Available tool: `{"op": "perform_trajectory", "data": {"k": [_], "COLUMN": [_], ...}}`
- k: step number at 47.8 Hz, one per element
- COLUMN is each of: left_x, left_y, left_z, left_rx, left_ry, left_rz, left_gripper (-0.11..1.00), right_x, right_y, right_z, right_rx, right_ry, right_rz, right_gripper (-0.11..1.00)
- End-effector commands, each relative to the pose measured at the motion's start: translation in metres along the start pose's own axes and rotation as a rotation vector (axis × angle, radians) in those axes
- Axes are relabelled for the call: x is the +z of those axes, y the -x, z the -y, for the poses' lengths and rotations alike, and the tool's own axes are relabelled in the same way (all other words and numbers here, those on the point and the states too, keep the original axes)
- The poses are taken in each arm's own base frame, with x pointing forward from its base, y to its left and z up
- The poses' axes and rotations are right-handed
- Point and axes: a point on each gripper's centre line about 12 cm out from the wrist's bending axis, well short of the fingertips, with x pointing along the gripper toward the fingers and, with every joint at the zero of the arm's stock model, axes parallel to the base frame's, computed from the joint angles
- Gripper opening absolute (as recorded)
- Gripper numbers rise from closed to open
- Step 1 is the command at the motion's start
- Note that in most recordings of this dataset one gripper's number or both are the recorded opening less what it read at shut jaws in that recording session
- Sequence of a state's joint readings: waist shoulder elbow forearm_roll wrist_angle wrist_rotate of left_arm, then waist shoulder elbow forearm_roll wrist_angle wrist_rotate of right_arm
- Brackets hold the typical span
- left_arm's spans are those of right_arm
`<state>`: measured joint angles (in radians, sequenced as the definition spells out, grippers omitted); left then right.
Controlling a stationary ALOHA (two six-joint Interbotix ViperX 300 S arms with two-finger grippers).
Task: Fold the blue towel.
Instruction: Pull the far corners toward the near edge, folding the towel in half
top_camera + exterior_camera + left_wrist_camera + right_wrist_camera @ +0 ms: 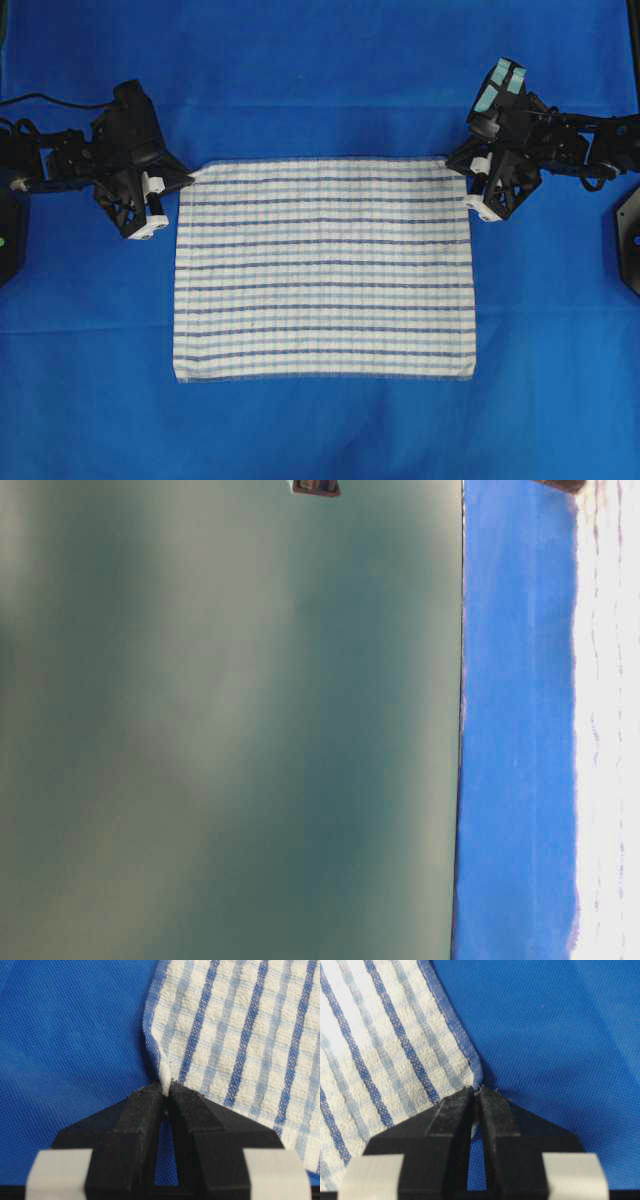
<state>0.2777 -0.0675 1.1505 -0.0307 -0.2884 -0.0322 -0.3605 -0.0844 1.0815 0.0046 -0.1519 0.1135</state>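
Note:
The blue towel, white with dark and light blue check stripes, lies spread flat in the middle of the table. At its far left corner my left gripper is shut on the blue towel, a small white fold of cloth pinched between the fingertips. My right gripper is shut on the far right corner of the blue towel, the hem caught between its tips. The left gripper and right gripper both sit low at the table surface.
A plain solid-blue covering spreads over the whole table around the towel. Black arm bases stand at the left and right edges. The table-level view is mostly filled by a blurred grey-green surface.

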Motion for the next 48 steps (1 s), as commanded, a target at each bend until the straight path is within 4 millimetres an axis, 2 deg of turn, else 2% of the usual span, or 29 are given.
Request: {"op": "perform_trajectory", "data": {"k": [1,13,27,48], "left_x": [0.016,0.026,0.027,0.032], "left_y": [0.005,0.015,0.022,0.054], "left_z": [0.001,0.001,0.007,0.052], "left_rx": [-0.003,-0.005,-0.023,-0.160], "left_ry": [-0.003,-0.022,-0.030,-0.136], "left_rz": [0.052,0.093,0.088,0.131], "left_gripper": [0.03,0.03,0.03,0.03], "right_x": [0.016,0.024,0.026,0.023], "right_y": [0.006,0.020,0.027,0.067], "right_z": [-0.002,-0.004,-0.007,-0.056], "right_rx": [0.007,0.013,0.021,0.167], "right_ry": [-0.002,0.001,0.005,0.045], "right_rz": [0.053,0.088,0.087,0.106], "right_gripper": [0.05,0.05,0.05,0.05]}}
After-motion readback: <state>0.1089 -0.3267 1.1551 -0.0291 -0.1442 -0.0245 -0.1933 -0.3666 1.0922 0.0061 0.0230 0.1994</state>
